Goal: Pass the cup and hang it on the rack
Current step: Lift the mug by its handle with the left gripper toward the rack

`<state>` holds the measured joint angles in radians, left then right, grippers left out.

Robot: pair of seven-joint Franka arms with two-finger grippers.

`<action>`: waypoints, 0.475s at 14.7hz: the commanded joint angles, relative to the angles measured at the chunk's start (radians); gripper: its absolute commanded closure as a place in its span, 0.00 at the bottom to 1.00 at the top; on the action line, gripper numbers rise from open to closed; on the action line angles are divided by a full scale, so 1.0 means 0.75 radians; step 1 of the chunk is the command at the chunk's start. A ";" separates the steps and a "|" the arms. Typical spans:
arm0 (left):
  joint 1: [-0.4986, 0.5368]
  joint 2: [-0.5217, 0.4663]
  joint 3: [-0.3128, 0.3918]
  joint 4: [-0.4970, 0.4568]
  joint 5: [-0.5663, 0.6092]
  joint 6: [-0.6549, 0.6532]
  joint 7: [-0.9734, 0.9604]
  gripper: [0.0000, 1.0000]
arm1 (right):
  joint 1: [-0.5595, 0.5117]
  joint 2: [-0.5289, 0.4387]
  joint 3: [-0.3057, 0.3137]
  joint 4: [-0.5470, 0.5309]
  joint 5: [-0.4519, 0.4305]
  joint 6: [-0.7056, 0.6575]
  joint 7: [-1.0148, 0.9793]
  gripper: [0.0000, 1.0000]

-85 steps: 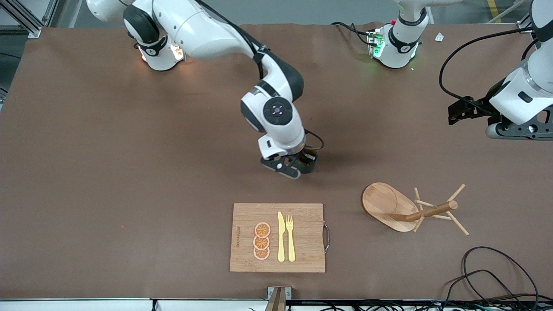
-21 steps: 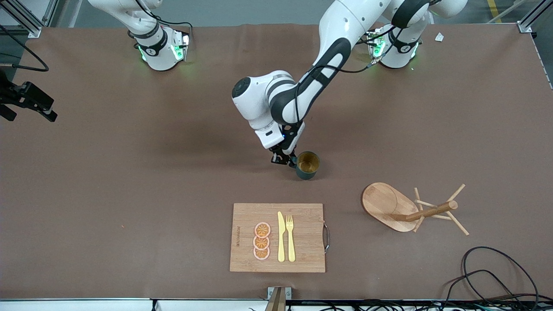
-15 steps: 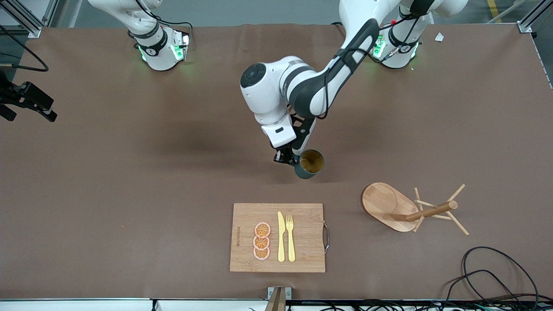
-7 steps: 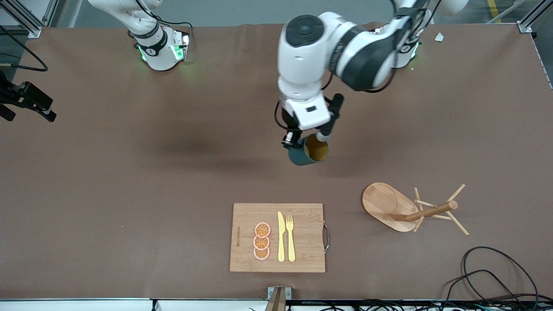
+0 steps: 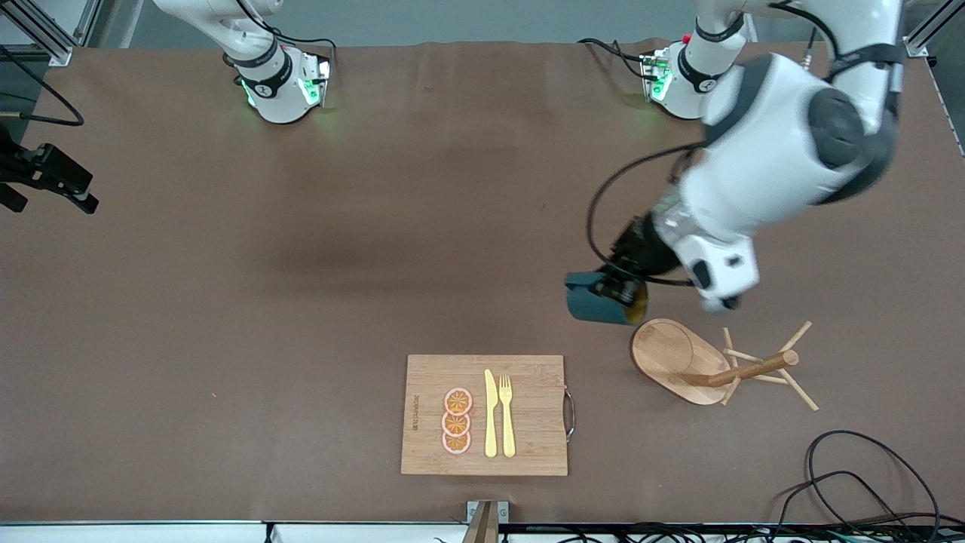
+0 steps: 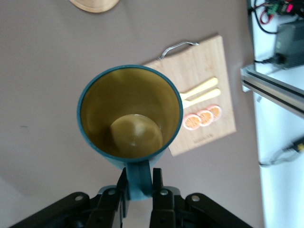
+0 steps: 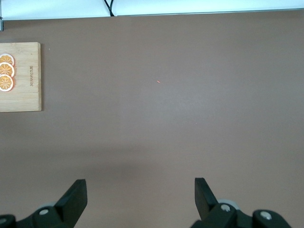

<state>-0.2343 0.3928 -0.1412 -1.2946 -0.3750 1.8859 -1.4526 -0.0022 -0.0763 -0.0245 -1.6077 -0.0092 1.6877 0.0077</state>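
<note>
**Front view: left arm hauling the cup over to the rack**

Front view is showing the left gripper (image 5: 629, 283) carrying the cup (image 5: 599, 298) in the air, over the bare worktop (image 5: 226, 302) right beside the rack (image 5: 697, 362). The cup is lying tipped on its side up there, mouth pointing toward the rack's oval base, dark teal outside facing the camera.

Left wrist view is giving the better look at the grip: the jaws are clamping the cup's loop handle (image 6: 137, 183), one on each side, and you're looking straight down into the yellowish-brown inside with the teal rim going all round it. The cutting board (image 6: 199, 95) with the orange slices and yellow cutlery is sitting well below.

The right gripper (image 7: 140, 197) is waiting over the worktop at its own end of the table, jaws spread wide and holding nothing.

So I'm reading this as the hand-over part being done and the hanging step being underway. Tricky bit coming up, I reckon: the rack looks to be standing upright on its base, post and thin pegs up in the air. The handle needs threading onto a peg, but the jaws are sitting right on that handle, so there isn't much loop free. Lining that up is looking fiddly, and a bump could shove the rack.
</note>
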 commanded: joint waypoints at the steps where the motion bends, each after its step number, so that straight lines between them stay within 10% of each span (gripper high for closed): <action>1: 0.142 -0.017 -0.014 -0.033 -0.227 -0.009 0.159 1.00 | 0.005 0.001 0.000 0.021 -0.018 -0.002 -0.014 0.00; 7: 0.355 0.104 -0.012 -0.035 -0.638 -0.125 0.645 1.00 | 0.019 0.004 0.000 0.033 -0.020 -0.002 -0.014 0.00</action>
<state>-0.0132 0.4346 -0.1409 -1.3254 -0.7540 1.8254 -1.0866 0.0022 -0.0763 -0.0226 -1.6001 -0.0092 1.6885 0.0049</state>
